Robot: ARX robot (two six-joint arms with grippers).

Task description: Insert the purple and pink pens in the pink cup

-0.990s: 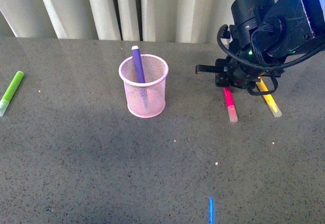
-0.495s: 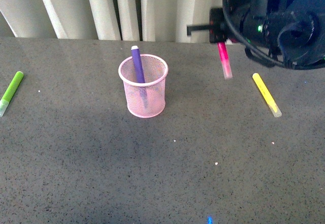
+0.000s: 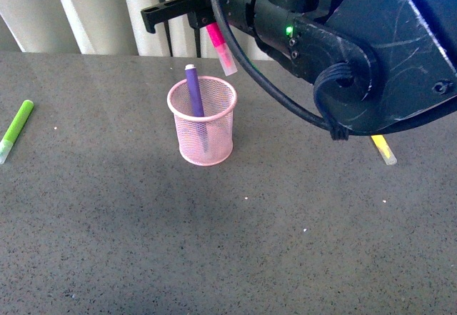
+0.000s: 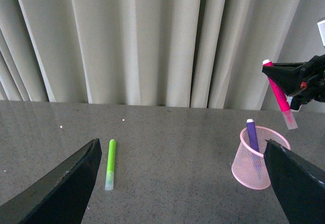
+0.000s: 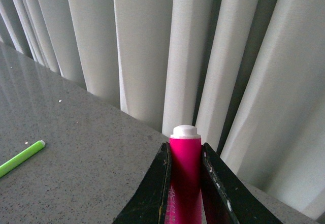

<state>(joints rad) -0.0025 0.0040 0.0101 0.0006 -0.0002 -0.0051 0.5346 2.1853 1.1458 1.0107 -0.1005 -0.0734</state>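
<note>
Presently on view, item by item:

1. Pink cup [image 3: 214,143]: wire mesh, upright on the grey table [image 3: 285,243], left of centre in the front view.
2. Purple pen [image 3: 193,93]: standing inside the pink cup, leaning on the far rim, its white tip just above the rim.
3. Pink pen [image 3: 220,47]: in the air, clamped in the right gripper [image 5: 185,150]. It is tilted, with the clear cap end lowest and the white end uppermost. The cap hangs just above the far right part of the cup's rim and is not inside the cup. It does not touch the purple pen.
4. Right gripper: both fingers [image 5: 163,183] pressed against the pink barrel, one on each side, near its white end. The arm fills the upper right of the front view.
5. Left gripper [image 4: 181,142]: jaws spread wide, nothing between them, raised over the table and well apart from the cup.
6. Green marker [image 3: 16,129]: flat on the table, far left, well apart from the cup.
7. Yellow marker [image 3: 383,149]: flat on the table at right, only one end showing below the right arm.
8. Curtain [image 3: 93,8]: pale, pleated, behind the table's far edge.
</note>
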